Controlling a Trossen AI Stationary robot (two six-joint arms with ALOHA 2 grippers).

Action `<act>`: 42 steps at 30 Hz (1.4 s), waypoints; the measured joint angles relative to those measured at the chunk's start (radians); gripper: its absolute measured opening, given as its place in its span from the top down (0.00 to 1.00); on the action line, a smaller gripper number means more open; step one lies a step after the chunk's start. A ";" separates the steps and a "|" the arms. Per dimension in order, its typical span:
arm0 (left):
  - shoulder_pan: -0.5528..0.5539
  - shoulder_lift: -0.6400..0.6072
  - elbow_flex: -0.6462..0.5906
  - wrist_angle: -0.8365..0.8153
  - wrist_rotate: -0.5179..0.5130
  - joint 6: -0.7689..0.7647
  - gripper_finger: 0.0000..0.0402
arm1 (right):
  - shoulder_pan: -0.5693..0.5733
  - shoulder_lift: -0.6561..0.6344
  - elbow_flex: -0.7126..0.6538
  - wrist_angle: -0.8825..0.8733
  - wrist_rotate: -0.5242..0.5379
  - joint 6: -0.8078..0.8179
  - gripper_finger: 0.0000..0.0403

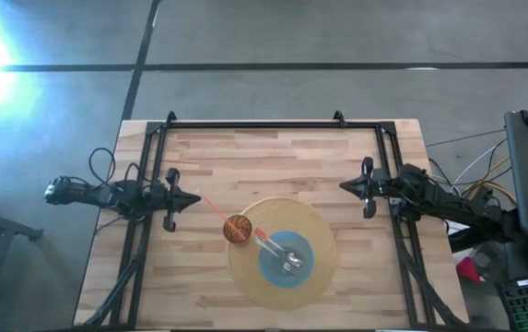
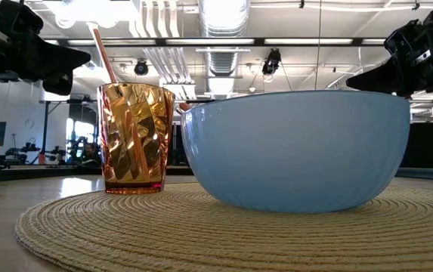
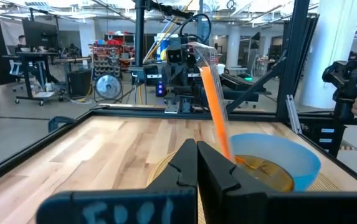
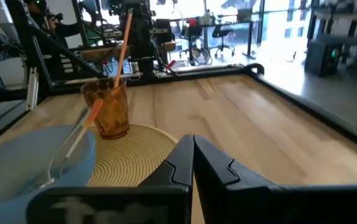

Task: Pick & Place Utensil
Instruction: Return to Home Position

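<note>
At tabletop's side edges, arms parked clear; job looks finished.
Left gripper (image 1: 193, 198), right gripper (image 1: 346, 187) closed, empty; straw (image 1: 216, 208) stands in cup (image 1: 237, 230), cutlery (image 1: 282, 253) in bowl (image 1: 268, 269).

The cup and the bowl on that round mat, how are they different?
The cup is amber, see-through and faceted; the bowl is pale blue, opaque and smooth. The cup is narrow, the bowl far wider. The cup holds one orange straw leaning out; the bowl holds utensils. Both stand upright, side by side on the woven mat.
</note>
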 joint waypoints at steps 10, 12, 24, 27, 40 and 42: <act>0.000 0.000 0.000 0.002 0.000 -0.001 1.00 | 0.000 -0.007 0.000 0.051 0.001 -0.093 0.98; 0.000 0.000 0.000 0.002 0.000 -0.001 1.00 | 0.000 -0.011 0.000 0.051 0.001 -0.096 0.98; 0.000 0.000 0.000 0.004 0.000 -0.001 1.00 | 0.000 -0.036 0.000 0.041 0.001 -0.008 0.98; 0.000 0.000 0.000 0.004 0.000 -0.001 1.00 | 0.000 -0.036 0.000 0.041 0.001 0.014 0.98; 0.000 0.000 0.000 0.005 0.000 0.000 1.00 | 0.000 -0.032 0.000 0.042 0.002 0.008 0.98; 0.000 0.000 0.000 0.005 0.000 -0.001 1.00 | 0.000 -0.032 0.000 0.042 0.001 0.007 0.98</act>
